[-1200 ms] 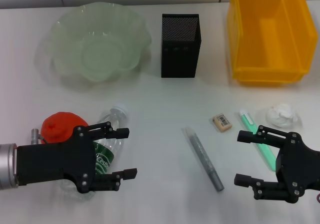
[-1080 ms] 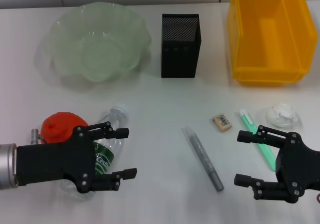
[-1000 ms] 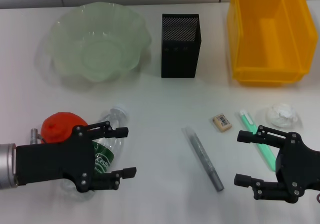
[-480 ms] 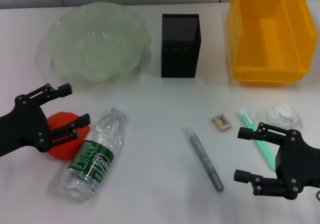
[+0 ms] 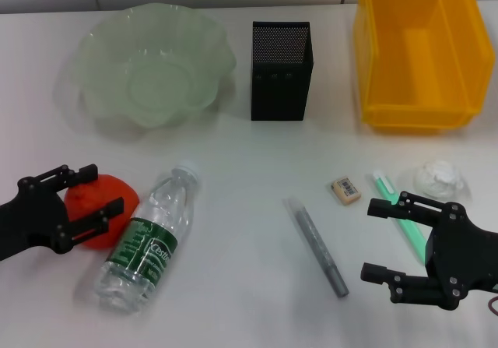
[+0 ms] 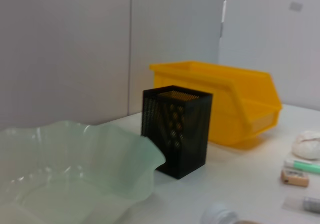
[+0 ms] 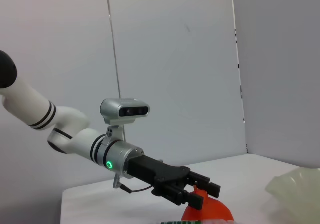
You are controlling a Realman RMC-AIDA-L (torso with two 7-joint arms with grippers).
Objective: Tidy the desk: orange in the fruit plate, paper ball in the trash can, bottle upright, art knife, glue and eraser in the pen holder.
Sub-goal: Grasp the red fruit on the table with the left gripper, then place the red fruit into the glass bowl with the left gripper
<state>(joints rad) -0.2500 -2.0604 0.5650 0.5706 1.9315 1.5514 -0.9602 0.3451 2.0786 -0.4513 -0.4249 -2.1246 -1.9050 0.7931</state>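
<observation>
The orange (image 5: 99, 195) lies at the front left of the table. My left gripper (image 5: 107, 188) is open with one finger on each side of the orange; the right wrist view shows that gripper (image 7: 200, 191) at the orange (image 7: 210, 215). The bottle (image 5: 148, 235) lies on its side just right of the orange. The fruit plate (image 5: 152, 64), pen holder (image 5: 280, 72) and trash can (image 5: 416, 48) stand along the back. The eraser (image 5: 345, 190), a grey glue stick (image 5: 317, 247), a green art knife (image 5: 398, 209) and the paper ball (image 5: 440, 178) lie at the front right. My right gripper (image 5: 369, 239) is open beside the knife.
The left wrist view shows the fruit plate (image 6: 75, 174), pen holder (image 6: 175, 131), trash can (image 6: 225, 108), paper ball (image 6: 307, 145), eraser (image 6: 294, 177) and the bottle's cap (image 6: 220, 216). A grey wall rises behind the table.
My left gripper has moved left from over the bottle to the orange and now straddles it. The bottle is uncovered. My right gripper has barely shifted.
</observation>
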